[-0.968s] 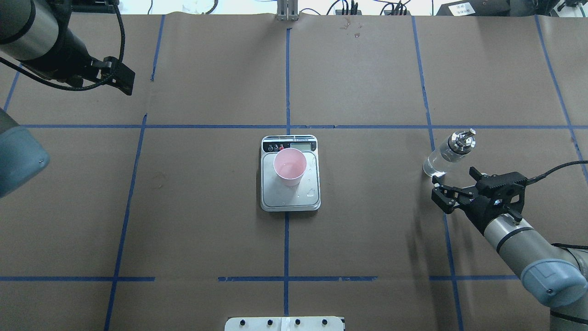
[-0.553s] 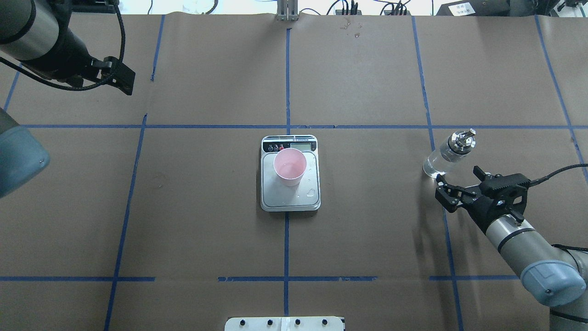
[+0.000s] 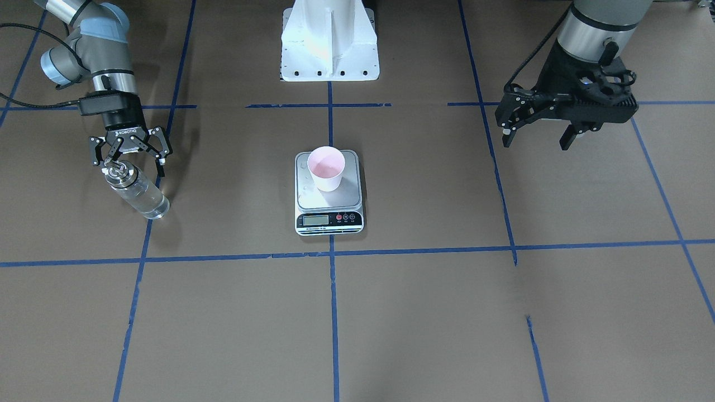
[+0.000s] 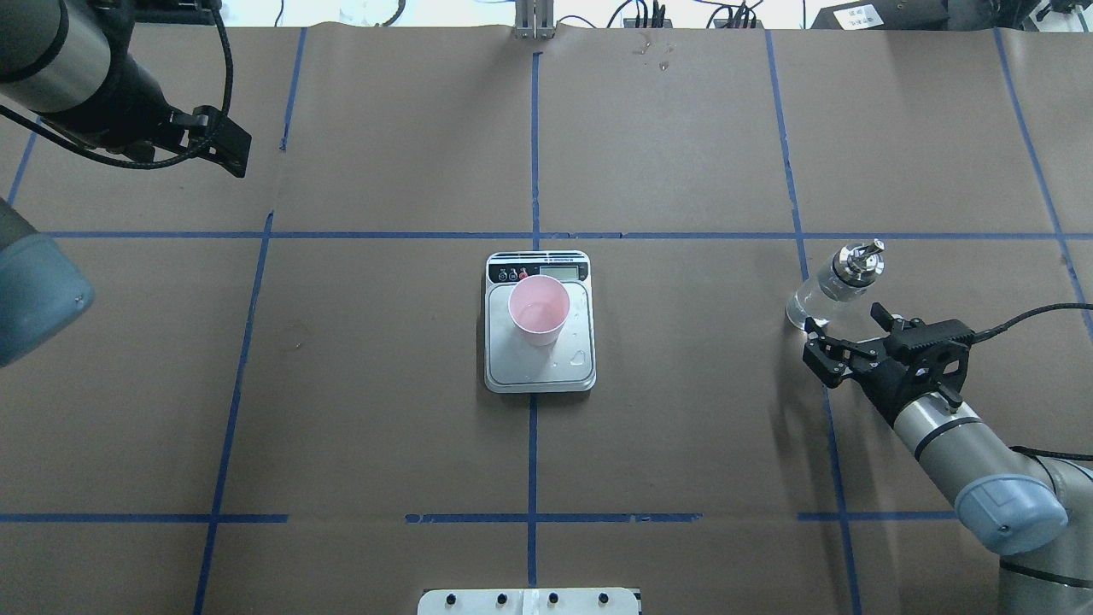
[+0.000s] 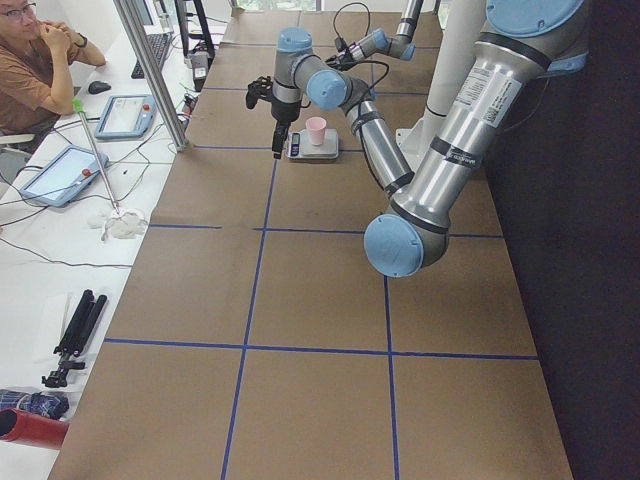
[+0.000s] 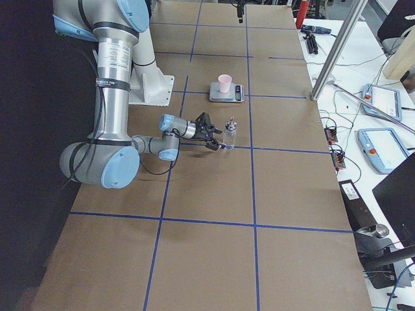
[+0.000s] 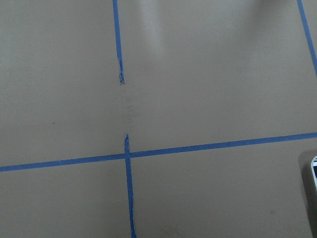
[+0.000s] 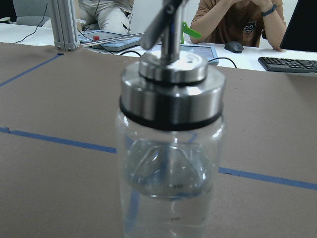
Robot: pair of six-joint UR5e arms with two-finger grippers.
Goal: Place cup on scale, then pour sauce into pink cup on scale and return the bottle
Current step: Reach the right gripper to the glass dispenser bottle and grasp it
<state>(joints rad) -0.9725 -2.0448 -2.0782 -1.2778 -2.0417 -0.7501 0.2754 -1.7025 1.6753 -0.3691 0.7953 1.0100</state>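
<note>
Bottle of clear cylindrical glass with a shiny silver cap (image 4: 827,290) stands upright on the brown paper-covered table (image 4: 384,410), well off to the right of the scale. Its long axis is vertical and its small spout points up from the cap. My right gripper (image 3: 129,158) hangs just beside it, fingers spread wide and apart from the glass. The small pale pink tapered cup (image 4: 539,309) sits mouth-up on the flat silver-grey digital scale (image 4: 546,369) at the table's centre. My left gripper (image 3: 536,139), also spread and holding nothing, hovers well apart.

Brown table (image 4: 384,384) gridded with blue tape (image 4: 532,453); an operator (image 5: 25,70) sits at the white desk (image 5: 30,290) alongside; a keyboard (image 8: 290,63) lies there
</note>
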